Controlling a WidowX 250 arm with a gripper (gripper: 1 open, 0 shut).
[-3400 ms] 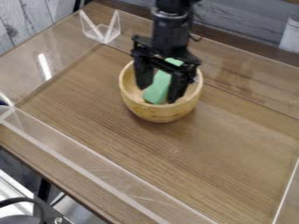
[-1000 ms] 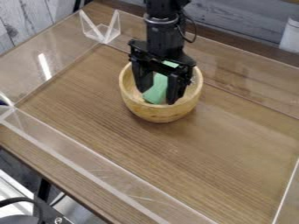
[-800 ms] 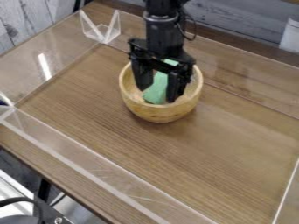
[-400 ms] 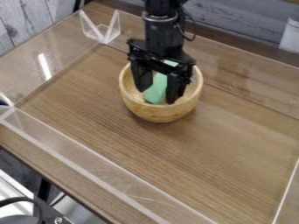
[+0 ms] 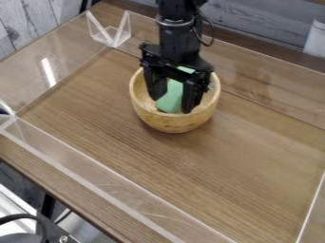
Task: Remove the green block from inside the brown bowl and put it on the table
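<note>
- Toward the far middle of the table [image 5: 191, 180], the gripper [image 5: 174, 92] hangs pointing straight down into the brown bowl [image 5: 143, 107], its two dark fingers spread wide apart and clamped on nothing.
- Between those fingers lies the green block [image 5: 172, 93], inside the bowl and propped at a slant, its near end low in the pale basin and its far end up by the far rim.
- The block's long axis runs roughly near-to-far, leaning a little to the right at the far end; the fingers stand to its left and right, so they bracket its narrow width rather than its length.
- That is the relation the coming move appears to turn on: with the block directly under the tool and crossways to the jaw line, a plain closing should pinch its long sides. Whether the fingertips already touch the block cannot be told from this angle.
- Compared with the frame a few seconds back, the arm has shifted slightly left and settled lower over the bowl; over the last second nothing visible differs, with fingers as wide and block as before.
- Bare wood lies on the near side of the bowl, inside the clear acrylic walls [image 5: 76, 195], leaving room to set the block down.
</note>
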